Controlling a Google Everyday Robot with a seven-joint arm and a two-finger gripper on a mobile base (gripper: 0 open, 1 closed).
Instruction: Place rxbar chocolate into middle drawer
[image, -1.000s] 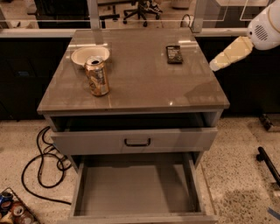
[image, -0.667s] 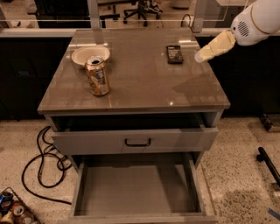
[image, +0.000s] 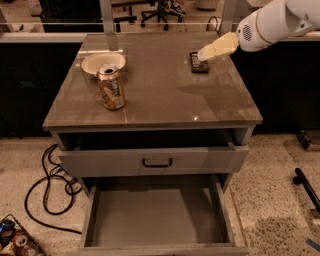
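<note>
We are seeing the small black-wrapped rxbar chocolate (image: 199, 64) lying flat at the back right of the brown glossy worktop (image: 165, 100). Its long axis is running front to back, roughly in line with the worktop's right edge. The cream, tapering gripper (image: 201, 53) is reaching in from the right on the white arm (image: 272, 22), with its tip hanging over the bar's far right corner. It is not touching. Its fingers are wide open, gripping nothing. The wide grey middle drawer (image: 155, 215) is standing pulled out below the grey drawer front with a black handle (image: 156, 162). A gold drink can (image: 111, 87) is standing upright just in front of a white bowl (image: 102, 62).
</note>
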